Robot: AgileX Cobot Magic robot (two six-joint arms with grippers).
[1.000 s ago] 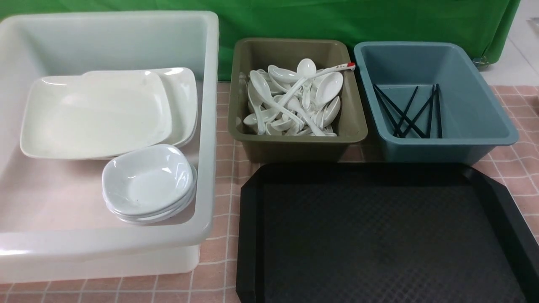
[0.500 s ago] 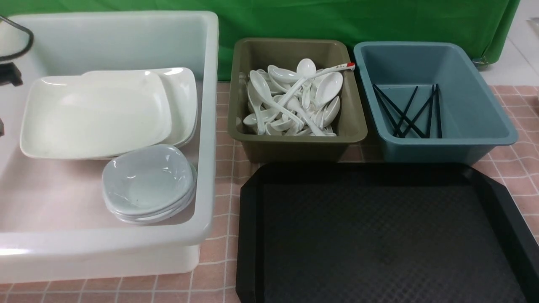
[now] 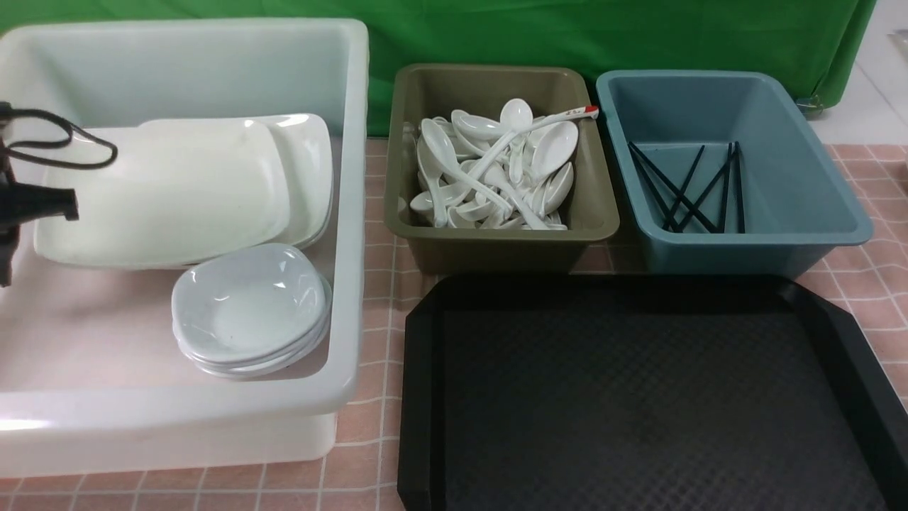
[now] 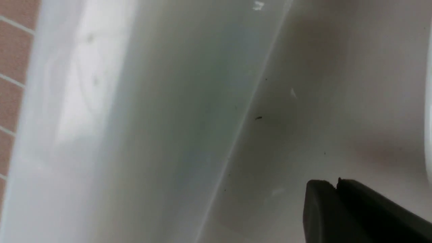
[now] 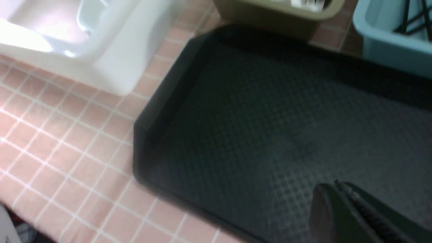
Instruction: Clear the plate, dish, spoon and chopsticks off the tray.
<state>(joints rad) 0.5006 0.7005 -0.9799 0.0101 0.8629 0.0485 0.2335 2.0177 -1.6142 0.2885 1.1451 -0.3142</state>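
"Hovering over the white tub (image 3: 351, 213), are you?"

"Yes, with my left claw (image 4: 332, 189). Its tips are together, above the tub's floor and near one wall. At the left edge of the front view, my dark left arm (image 3: 28, 202) and its looped black cable (image 3: 64, 145) cover part of the plates (image 3: 170, 191)."

"And your right claw (image 5: 334, 190)?"

"Closed too, above the tray (image 3: 638, 397). That lies flat on the desk (image 3: 369, 397), right of the white tub and on the near side of the other two."

"Where are the plates and dishes?"

"Both in the white tub. The cream plates overlap, and the small dishes (image 3: 248, 305) are stacked upright at their near right side. I can't tell which plate or dish is the one in my task."

"The spoons?"

"Heaped in the olive tub (image 3: 496, 234). One with a red tip (image 3: 539, 126) lies on top, its handle reaching over the rim. I can't pick out the task's own spoon."

"Chopsticks?"

"Those (image 3: 684, 195) lean in the blue tub (image 3: 752, 241), several crossing one another. Which pair is mine, I can't say. A green cloth (image 3: 482, 35) hangs behind the tubs."
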